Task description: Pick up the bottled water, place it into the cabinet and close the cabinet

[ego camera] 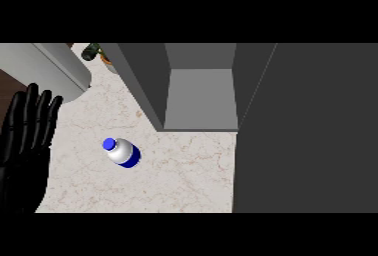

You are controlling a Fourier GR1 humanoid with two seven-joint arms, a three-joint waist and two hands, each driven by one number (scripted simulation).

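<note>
Left of centre, lower half of the frame: bottled water (pixel 122 152), standing on the pale marbled counter (pixel 148 190), seen from almost straight above.
Bottle look: blue cap toward the upper left, white body, blue band at the lower right side.
Bottle contact: touched by nothing, bare counter on every side.
Up and to the right of the bottle: open cabinet (pixel 199 85), grey, its inner floor and back wall visible, near the bottle but apart from it.
Cabinet left wall: dark grey panel slanting down from the top of the frame, its lower corner the nearest cabinet part to the bottle.
Right half of the frame: cabinet door (pixel 306 130), a broad dark grey slab, swung open, covering the counter from the cabinet's opening to the right edge.
Between bottle and cabinet opening: only bare counter, no obstacle lying there.
Upper left of the frame: light grey rounded appliance (pixel 55 67), resting at the counter's far corner, well apart from the bottle.
Top edge, beside the cabinet's left wall: small green plant (pixel 92 51) by an orange-brown pot, partly hidden.
Left edge of the frame: left hand (pixel 26 135), black, palm flat, fingers straight, pressed side by side, tips pointing to the top, holding nothing, resting beside the counter's curved edge.
Right hand: out of sight.
</note>
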